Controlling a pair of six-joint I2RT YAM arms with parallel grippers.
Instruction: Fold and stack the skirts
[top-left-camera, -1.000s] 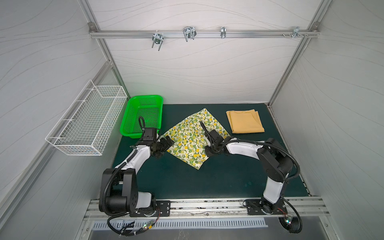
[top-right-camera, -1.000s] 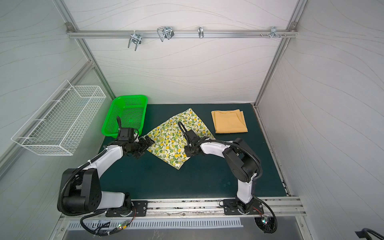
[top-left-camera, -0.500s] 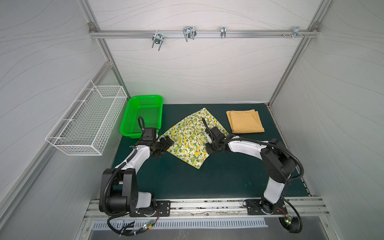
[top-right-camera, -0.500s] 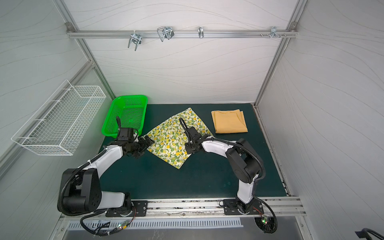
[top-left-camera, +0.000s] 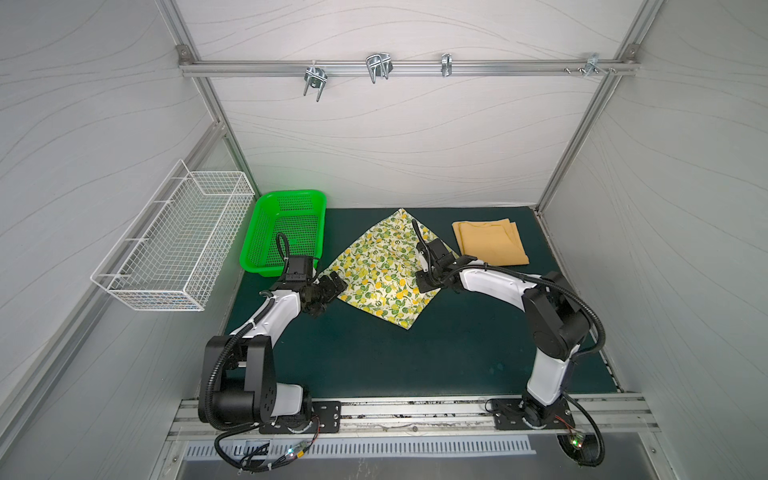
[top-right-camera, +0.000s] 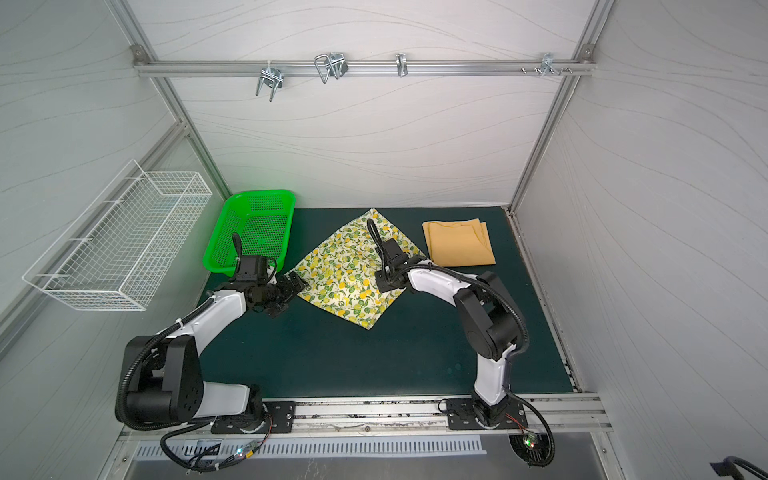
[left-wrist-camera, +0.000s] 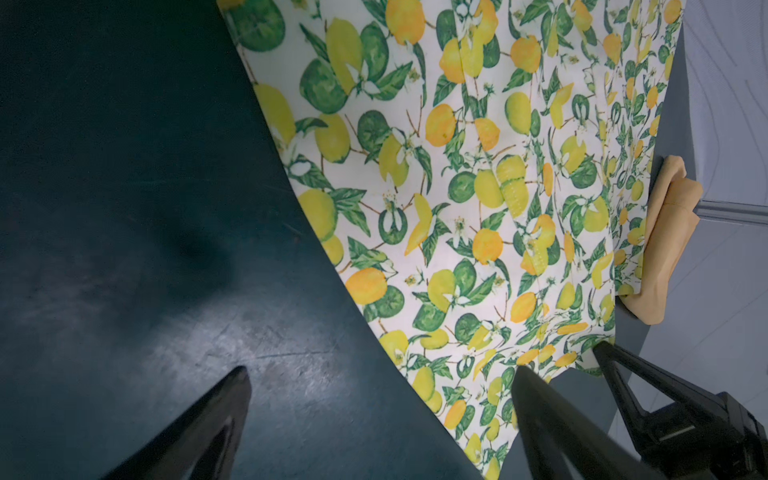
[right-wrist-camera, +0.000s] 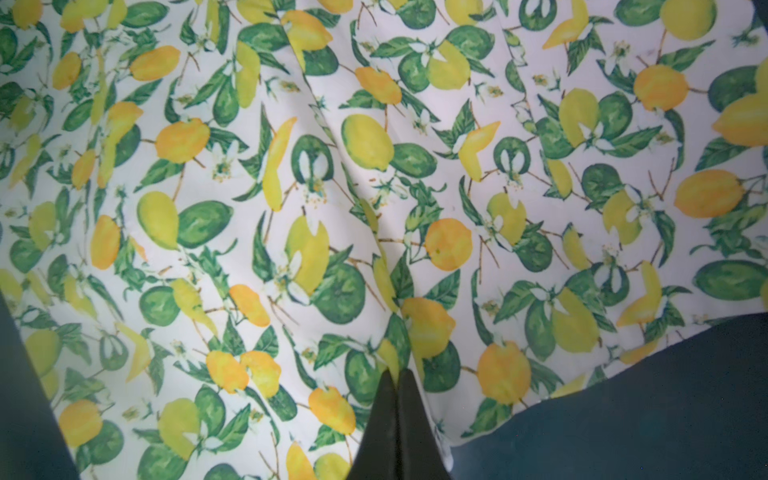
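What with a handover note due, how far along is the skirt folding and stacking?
Done: the mustard skirt lies folded at the back right of the mat. In hand: the lemon-print skirt lies spread out; the right hand is shut, pinching a ridge of its cloth, while the left hand stands open at its left corner, gripping nothing. Left: finish folding the lemon-print skirt and stack the two.
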